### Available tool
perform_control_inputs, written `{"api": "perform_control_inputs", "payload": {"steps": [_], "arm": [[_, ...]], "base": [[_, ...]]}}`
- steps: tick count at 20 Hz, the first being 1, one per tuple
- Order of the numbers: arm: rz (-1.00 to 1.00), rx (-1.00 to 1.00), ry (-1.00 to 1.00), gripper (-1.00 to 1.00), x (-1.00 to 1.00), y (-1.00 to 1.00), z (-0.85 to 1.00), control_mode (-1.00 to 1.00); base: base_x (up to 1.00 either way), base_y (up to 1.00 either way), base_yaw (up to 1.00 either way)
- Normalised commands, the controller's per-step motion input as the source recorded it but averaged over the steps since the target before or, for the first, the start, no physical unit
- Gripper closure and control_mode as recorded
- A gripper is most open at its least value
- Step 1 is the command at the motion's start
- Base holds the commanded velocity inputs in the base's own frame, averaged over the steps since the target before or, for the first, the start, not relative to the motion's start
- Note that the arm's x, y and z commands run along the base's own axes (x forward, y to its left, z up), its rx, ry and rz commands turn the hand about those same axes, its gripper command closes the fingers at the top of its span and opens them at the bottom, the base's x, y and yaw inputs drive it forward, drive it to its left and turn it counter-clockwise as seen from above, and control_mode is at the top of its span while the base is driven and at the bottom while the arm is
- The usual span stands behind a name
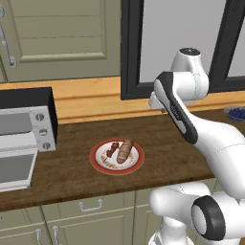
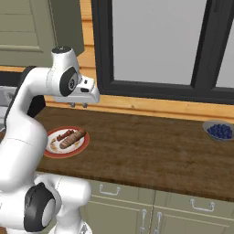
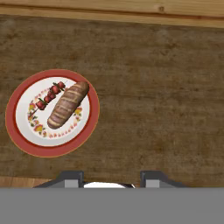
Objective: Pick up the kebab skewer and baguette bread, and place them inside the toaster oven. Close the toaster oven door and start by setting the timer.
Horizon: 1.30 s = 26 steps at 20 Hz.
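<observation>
While fingers (image 2: 78,105) hang apart, empty, dark wood counter (image 1: 162,139) meets black-framed window (image 1: 131,48).

No legible text or labels anywhere

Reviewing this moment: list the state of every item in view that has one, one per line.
toaster oven door: open, dropped down.
kebab skewer: lying on the plate, not held.
baguette bread: lying on the plate beside the skewer, not held.
plate: flat on the counter, holding both foods.
bowl: upright on the counter, filled with blueberries.
gripper: raised above the counter, holding nothing, jaws parted.
</observation>
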Motion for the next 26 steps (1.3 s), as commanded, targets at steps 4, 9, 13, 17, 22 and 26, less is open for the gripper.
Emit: {"api": "perform_control_inputs", "payload": {"steps": [4,9,13,17,22,26], "arm": [[-0.03,0.0,-0.01,-1.0,-0.51,0.0,0.0,-1.0],[-0.09,0.0,-0.01,-1.0,-1.0,-0.07,0.0,-1.0],[-0.1,0.0,0.0,-1.0,-0.96,-0.05,-0.02,-1.0],[-0.12,0.0,0.0,-1.0,-0.63,0.0,0.0,-1.0],[-0.05,0.0,0.0,-1.0,-0.23,-0.01,-0.01,-1.0],[0.01,0.0,0.0,-1.0,-0.1,0.0,-0.09,-1.0]], "base": [[0.0,0.0,0.0],[0.0,0.0,0.0],[0.0,0.0,0.0],[0.0,0.0,0.0],[0.0,0.0,0.0],[0.0,0.0,0.0]]}}
